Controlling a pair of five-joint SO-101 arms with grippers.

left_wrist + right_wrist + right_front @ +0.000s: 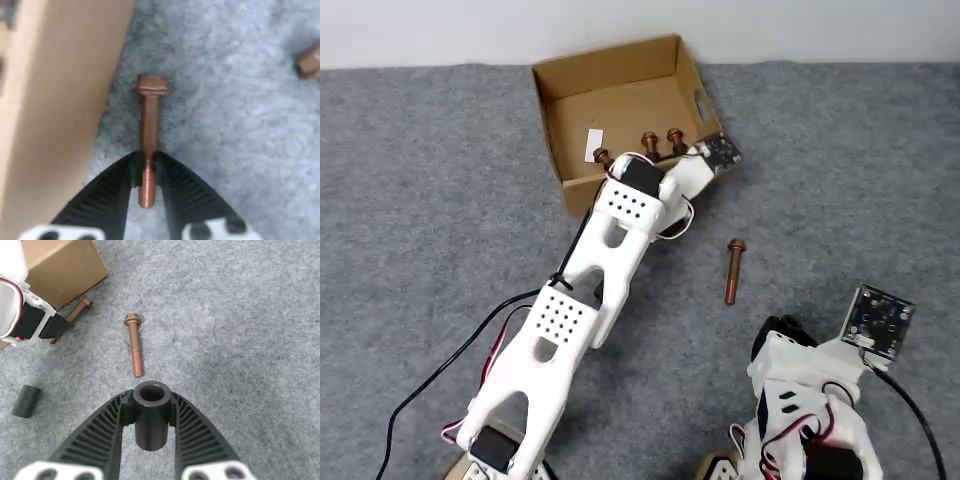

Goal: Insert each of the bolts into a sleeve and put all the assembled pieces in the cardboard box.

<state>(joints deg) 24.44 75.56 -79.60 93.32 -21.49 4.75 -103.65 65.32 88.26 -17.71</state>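
as the left pincer point(147, 157) grips a bolt point(149, 115), cardboard box point(60, 100) stands alongside

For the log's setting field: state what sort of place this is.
Likely a tabletop robot test bench: a grey mat, a cardboard box, a loose bolt, and the right pincer holding a sleeve.

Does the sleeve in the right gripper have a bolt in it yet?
Empty: the sleeve, clamped in the right gripper, shows an open bore; a bolt lies loose beyond.
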